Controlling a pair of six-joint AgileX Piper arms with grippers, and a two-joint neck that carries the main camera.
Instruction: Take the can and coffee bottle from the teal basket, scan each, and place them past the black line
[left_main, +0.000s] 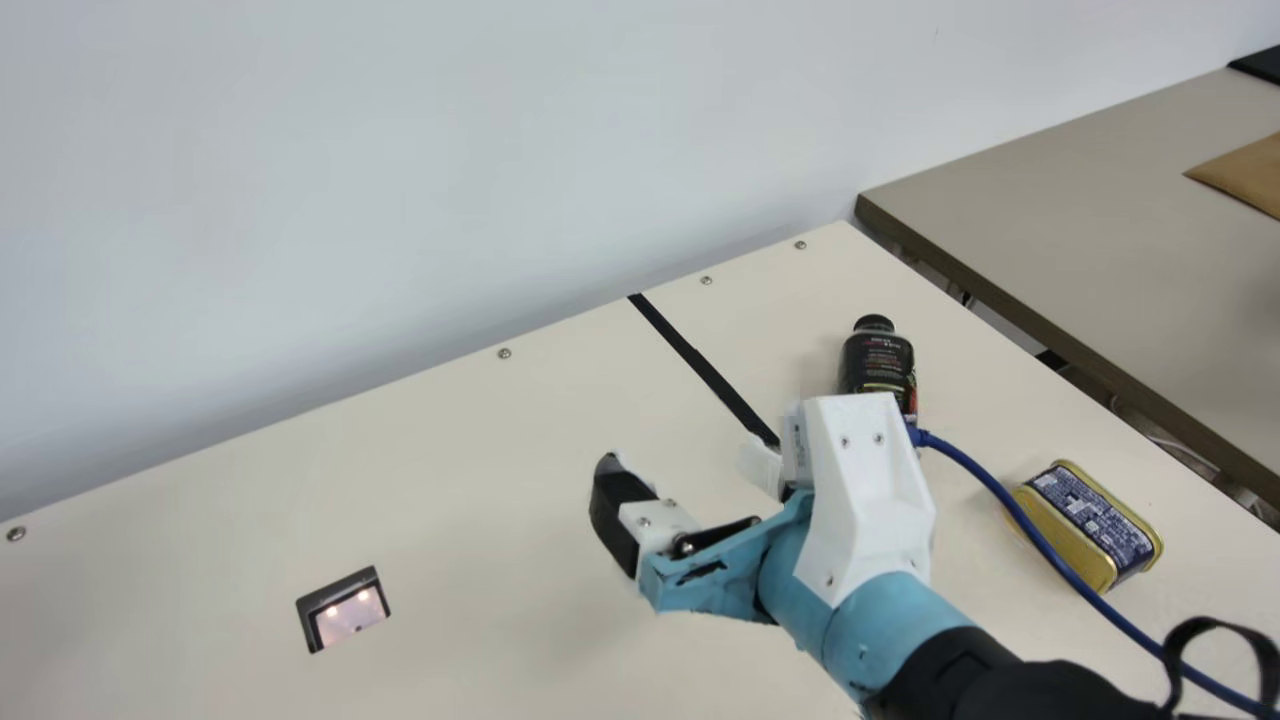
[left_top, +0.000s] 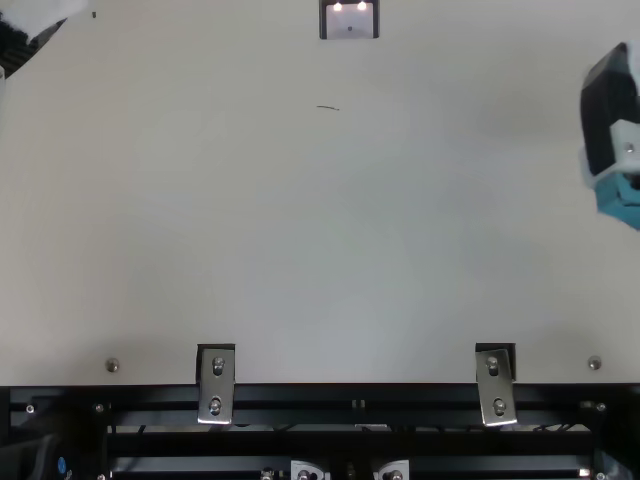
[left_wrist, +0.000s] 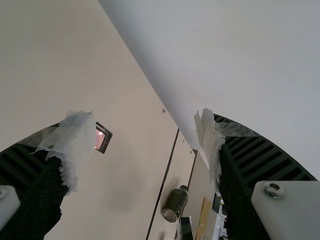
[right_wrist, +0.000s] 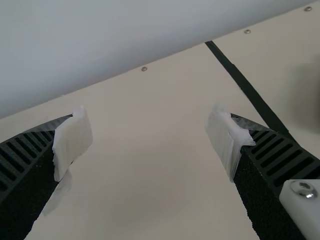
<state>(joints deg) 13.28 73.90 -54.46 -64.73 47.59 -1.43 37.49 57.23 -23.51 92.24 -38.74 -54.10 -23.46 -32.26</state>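
The left gripper (left_wrist: 142, 115) is at the left with its fingers spread and nothing between them; it looks to have no part in this step, so best to leave it aside. The scanner (left_main: 345, 612) sits in the table (left_main: 450, 480), lit, with nothing on it. Whether both things have been read, I cannot tell.

Farther right, the right gripper (left_main: 685, 460) hangs just left of the black line (left_main: 700, 370), released, its fingers wide apart and holding nothing. Both things are past the line, so I judge the step in hand to be drawing this arm back clear. Lift a little first, then come back toward the near side, away from the line; a swing to the right at this height could clip the bottle. Keep the fingers as they are until the wrist is well off, since working them near the bottle gains nothing.

Right of the line is the bottle (left_main: 877, 365), partly behind the wrist; whether it stands or lies I cannot say for sure. If it lies, a light knock may roll it.

Rightmost and nearer is the can (left_main: 1090, 515), on its side, label up. The blue cable (left_main: 985, 480) passes across it in the main view; move slowly, so that any slack does not catch the can and drag it.
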